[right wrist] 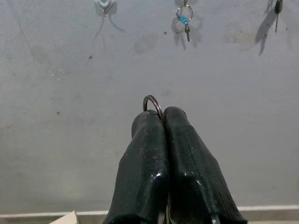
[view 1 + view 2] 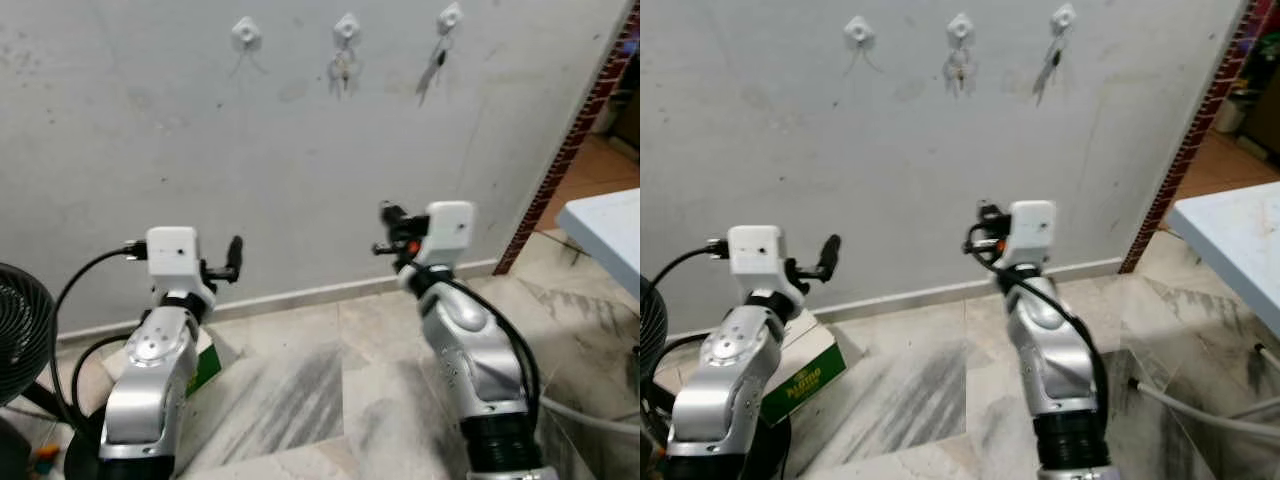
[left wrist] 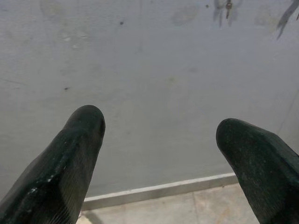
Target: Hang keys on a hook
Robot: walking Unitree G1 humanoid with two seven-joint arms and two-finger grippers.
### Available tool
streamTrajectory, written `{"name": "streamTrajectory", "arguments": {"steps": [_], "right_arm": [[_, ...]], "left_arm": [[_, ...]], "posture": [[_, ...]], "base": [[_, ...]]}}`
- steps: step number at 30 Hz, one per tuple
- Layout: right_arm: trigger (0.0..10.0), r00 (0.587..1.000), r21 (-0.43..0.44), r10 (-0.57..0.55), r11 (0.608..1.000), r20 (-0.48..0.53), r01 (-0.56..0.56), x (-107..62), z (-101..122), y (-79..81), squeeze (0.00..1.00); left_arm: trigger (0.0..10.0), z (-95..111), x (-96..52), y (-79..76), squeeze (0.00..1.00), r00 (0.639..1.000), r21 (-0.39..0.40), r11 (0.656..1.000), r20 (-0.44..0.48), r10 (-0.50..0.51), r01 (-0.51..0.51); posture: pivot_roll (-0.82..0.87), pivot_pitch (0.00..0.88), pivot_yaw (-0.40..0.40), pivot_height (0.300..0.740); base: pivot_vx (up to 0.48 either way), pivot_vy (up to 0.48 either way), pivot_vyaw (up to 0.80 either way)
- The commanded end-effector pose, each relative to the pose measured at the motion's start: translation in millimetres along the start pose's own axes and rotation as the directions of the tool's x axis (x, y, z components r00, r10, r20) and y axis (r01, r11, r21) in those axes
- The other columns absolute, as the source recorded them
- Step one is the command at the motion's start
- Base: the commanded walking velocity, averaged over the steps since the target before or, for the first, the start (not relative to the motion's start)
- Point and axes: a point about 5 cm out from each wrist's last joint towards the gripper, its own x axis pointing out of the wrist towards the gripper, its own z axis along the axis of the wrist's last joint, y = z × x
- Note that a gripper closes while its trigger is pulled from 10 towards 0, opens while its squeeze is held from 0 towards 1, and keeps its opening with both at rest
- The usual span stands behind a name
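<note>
Three white hooks sit high on the grey wall. The left hook (image 2: 246,33) is bare. A small key set (image 2: 342,68) hangs from the middle hook (image 2: 347,26), and a dark key (image 2: 432,70) hangs from the right hook (image 2: 450,17). My right gripper (image 2: 386,214) is raised before the wall, well below the hooks, shut on a metal key ring (image 1: 153,105) that pokes out between its fingertips. My left gripper (image 2: 235,252) is held up at the left, open, with nothing between its fingers (image 3: 77,154).
A black fan (image 2: 20,330) stands at the far left, with a green and white box (image 2: 805,368) on the floor by the wall. A white table (image 2: 605,235) is at the right, beside a brick wall edge (image 2: 575,135). Marble floor tiles run below.
</note>
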Motion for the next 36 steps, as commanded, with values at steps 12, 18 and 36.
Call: {"name": "streamTrajectory", "arguments": {"steps": [12,18,36], "right_arm": [[10.0,1.0,-0.009,0.001,1.0,0.002,-0.001,1.3,1.7,-3.8,0.0],[10.0,1.0,-0.011,0.008,1.0,-0.002,-0.008,1.5,0.8,-3.7,0.0],[10.0,1.0,-0.012,0.024,1.0,-0.015,-0.024,2.7,-2.0,-1.5,0.0]], "left_arm": [[10.0,0.3,-0.4,-4.8,0.0,1.0,-0.009,1.0,0.006,-0.014,0.014],[10.0,-1.4,-1.8,-5.3,0.0,1.0,-0.016,1.0,0.002,-0.012,0.012],[10.0,-5.1,-3.5,-4.3,0.0,1.0,-0.024,1.0,-0.015,-0.007,0.007]], "posture": [[0.06,0.0,0.032,0.74],[0.06,0.0,0.026,0.74],[0.07,0.0,0.02,0.74]], "base": [[0.418,0.0,0.0],[0.419,0.0,0.0],[0.372,0.233,0.0]]}}
